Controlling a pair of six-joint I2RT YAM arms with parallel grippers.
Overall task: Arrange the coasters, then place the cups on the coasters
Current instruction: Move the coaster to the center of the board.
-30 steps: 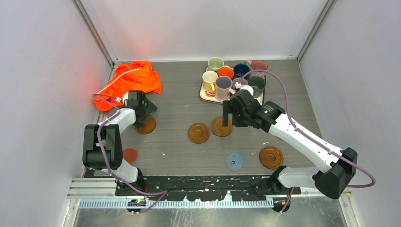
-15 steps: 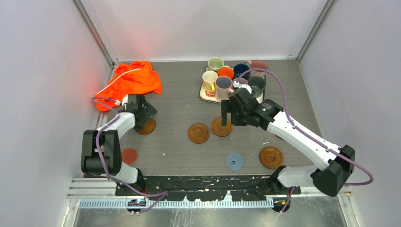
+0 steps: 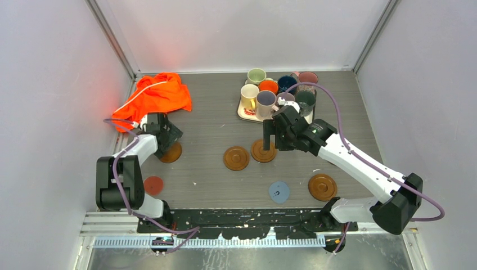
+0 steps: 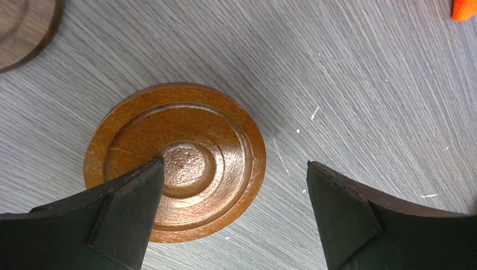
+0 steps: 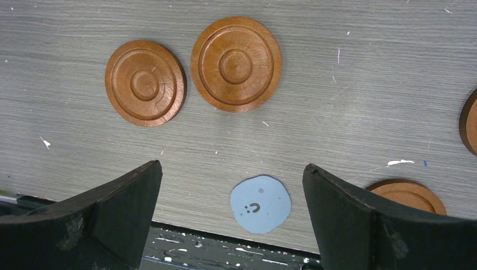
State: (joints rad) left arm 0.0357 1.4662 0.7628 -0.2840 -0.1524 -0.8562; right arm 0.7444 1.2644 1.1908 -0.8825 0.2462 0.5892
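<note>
My left gripper point(image 3: 167, 139) point(image 4: 234, 163) is open low over a brown wood coaster point(image 3: 171, 152) point(image 4: 175, 160); one fingertip point(image 4: 147, 174) is over the coaster's centre, the other over bare table. My right gripper point(image 3: 274, 140) point(image 5: 232, 165) is open above the table, holding nothing. Below it lie two wood coasters point(image 5: 145, 82) point(image 5: 236, 63), also seen from above point(image 3: 236, 158) point(image 3: 262, 151). A light-blue coaster point(image 3: 279, 192) point(image 5: 261, 203), a wood coaster point(image 3: 322, 187) and a red coaster point(image 3: 153, 184) lie nearer the front. The cups point(image 3: 265, 103) stand clustered on a white tray point(image 3: 245, 115).
An orange cloth point(image 3: 157, 95) lies at the back left against the wall. A darker wood coaster point(image 4: 22, 28) shows at the edge of the left wrist view. Grey walls close in both sides and the back. The black base rail point(image 3: 242, 216) runs along the front edge.
My left gripper has shifted a little to the left, and the coaster under it sits slightly further left too. The right arm has barely moved.
</note>
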